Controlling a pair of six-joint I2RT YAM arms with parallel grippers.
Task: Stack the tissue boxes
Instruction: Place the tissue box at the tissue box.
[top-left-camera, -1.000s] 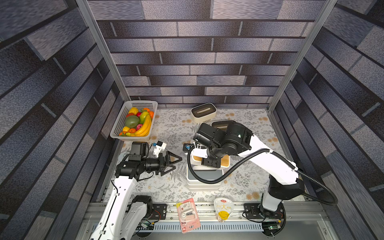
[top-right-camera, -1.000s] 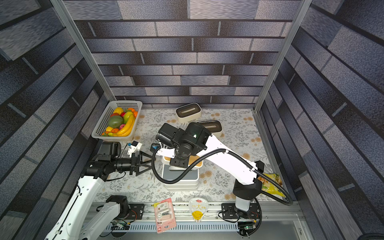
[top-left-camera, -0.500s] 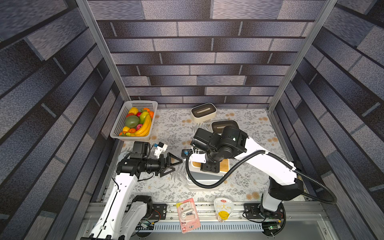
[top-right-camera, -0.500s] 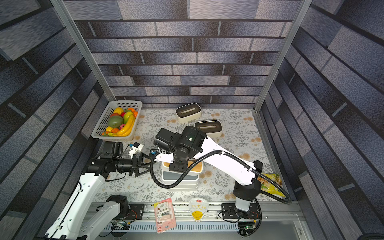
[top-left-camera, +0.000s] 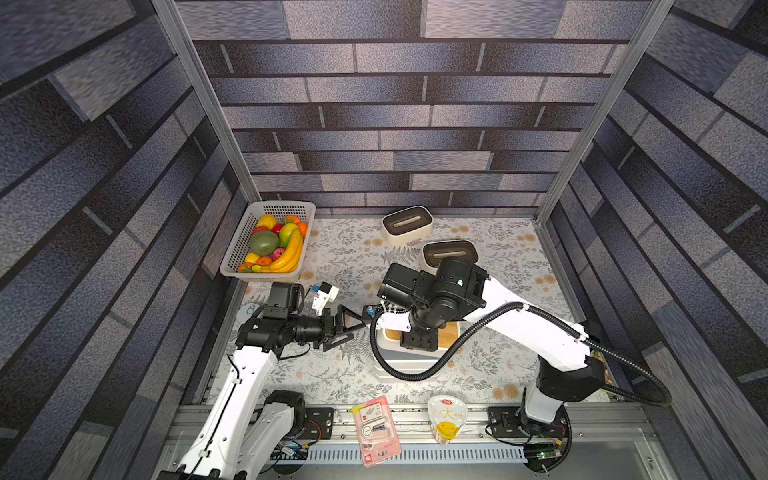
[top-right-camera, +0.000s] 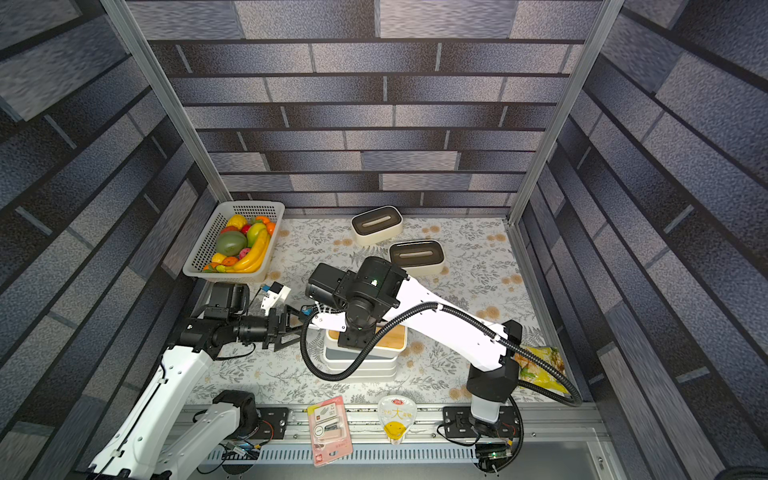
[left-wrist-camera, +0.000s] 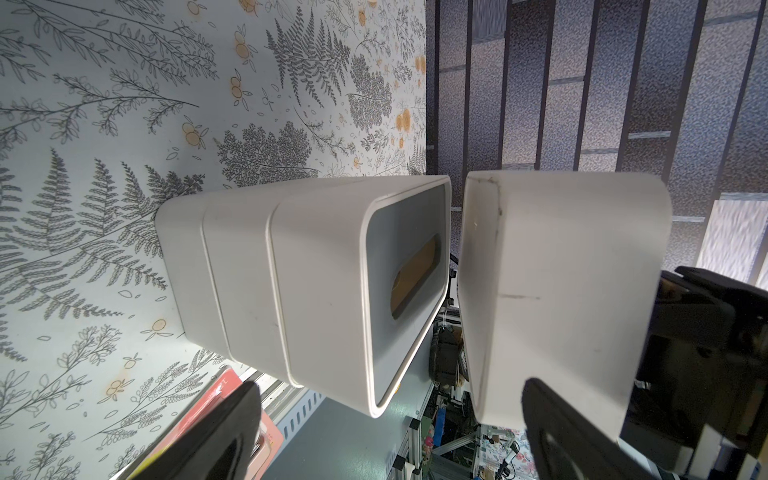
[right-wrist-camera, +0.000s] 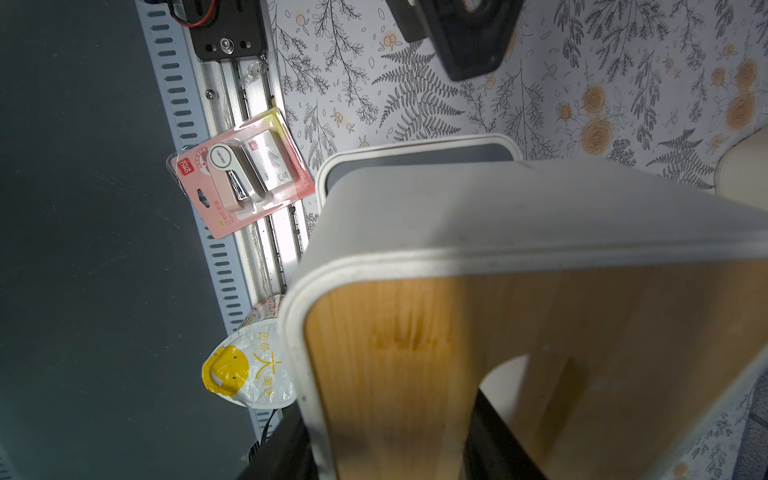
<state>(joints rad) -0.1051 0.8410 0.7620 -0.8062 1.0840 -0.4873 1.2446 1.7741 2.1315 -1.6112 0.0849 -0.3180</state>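
Wood-lidded box (right-wrist-camera: 395, 353) in right claw (right-wrist-camera: 386, 444)

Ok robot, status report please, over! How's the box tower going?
Right gripper shut on wood-lid box, just above the three-box stack, not touching. Left gripper open beside it. Nothing in the way.

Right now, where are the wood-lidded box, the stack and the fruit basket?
wood-lidded box (right-wrist-camera: 395, 365): right wrist view, wooden lid.
stack (left-wrist-camera: 245, 282): left wrist view, middle box's side.
fruit basket (top-left-camera: 242, 243): a top view, perforated wall.

White perforated basket (top-left-camera: 240, 243), far-left corner, holds fruit (top-left-camera: 265, 243). Front rail, 2 items: pink blister pack (top-left-camera: 376, 430), sealed cup (top-left-camera: 446, 422). Yellow snack bag (top-right-camera: 540, 368), right edge.
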